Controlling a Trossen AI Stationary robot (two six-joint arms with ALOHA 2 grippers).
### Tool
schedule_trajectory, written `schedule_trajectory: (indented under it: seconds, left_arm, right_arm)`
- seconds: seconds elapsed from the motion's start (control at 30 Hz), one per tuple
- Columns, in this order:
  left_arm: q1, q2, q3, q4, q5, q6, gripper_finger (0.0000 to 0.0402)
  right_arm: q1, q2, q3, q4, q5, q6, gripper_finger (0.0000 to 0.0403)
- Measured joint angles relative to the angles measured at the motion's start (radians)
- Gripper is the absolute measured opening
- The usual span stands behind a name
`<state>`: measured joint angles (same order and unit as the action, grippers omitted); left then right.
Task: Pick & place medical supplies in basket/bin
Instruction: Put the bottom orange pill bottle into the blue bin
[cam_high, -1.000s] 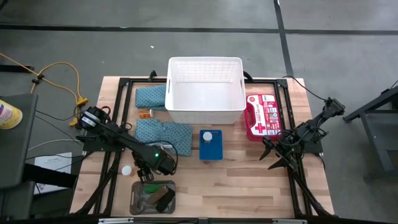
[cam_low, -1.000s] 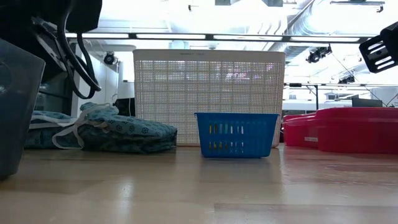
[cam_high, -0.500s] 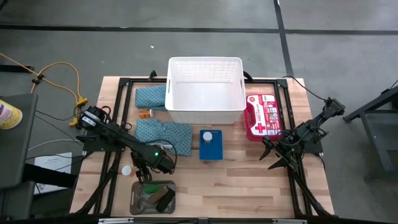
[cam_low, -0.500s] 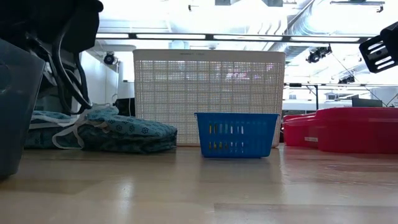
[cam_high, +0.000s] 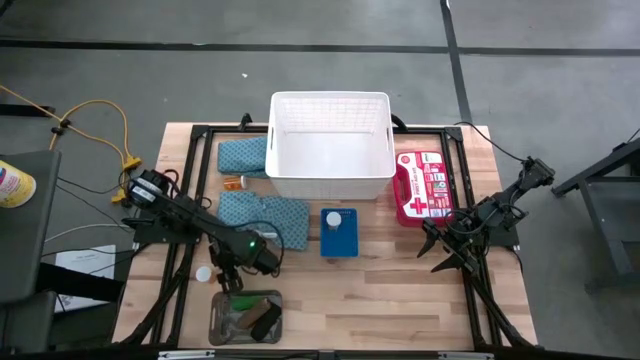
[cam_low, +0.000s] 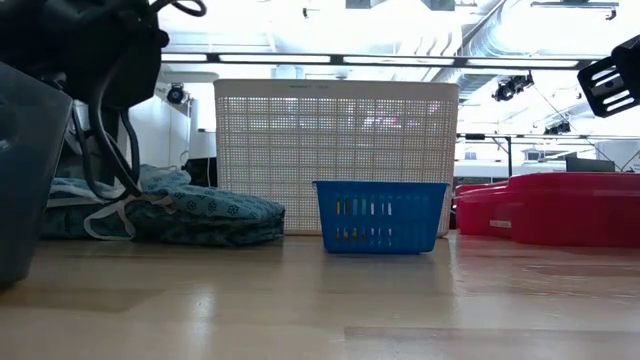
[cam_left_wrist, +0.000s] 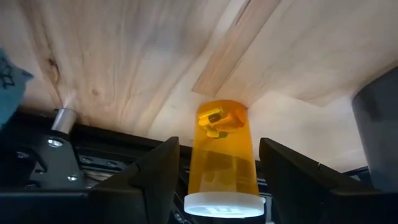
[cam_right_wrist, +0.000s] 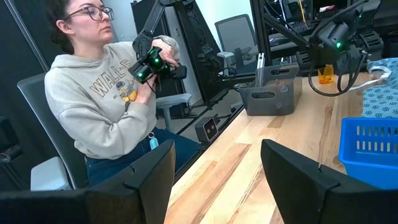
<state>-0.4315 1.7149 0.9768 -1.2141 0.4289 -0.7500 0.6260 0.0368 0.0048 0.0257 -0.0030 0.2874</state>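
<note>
A pick is in hand: an orange vial (cam_left_wrist: 221, 158) is framed between the wide fingers of the left claw (cam_high: 230, 277), above the table (cam_high: 400, 290). Next, the fingers need closing on it, then carriage toward the basket (cam_high: 330, 147) at 1 o'clock. The right claw (cam_high: 440, 255) waits, spread wide, at the table's 3 o'clock side.

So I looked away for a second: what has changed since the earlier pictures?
The left pincer crept slightly toward the table's near edge, standing open around the orange vial by the grey tray. The right pincer, white basket and teal cloths stayed put.
</note>
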Motion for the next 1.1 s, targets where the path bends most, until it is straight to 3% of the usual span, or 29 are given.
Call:
schedule_trajectory:
  seconds: [0.37, 1.1]
  left_arm:
    - [0.006, 0.000, -0.064, 0.043, 0.094, -0.015, 0.0211]
    - [0.003, 0.000, -0.072, 0.014, 0.123, -0.037, 0.0211]
  right_arm:
    - [0.000, 0.000, 0.000, 0.000, 0.000, 0.000, 0.0226]
    - [0.000, 0.000, 0.000, 0.000, 0.000, 0.000, 0.0226]
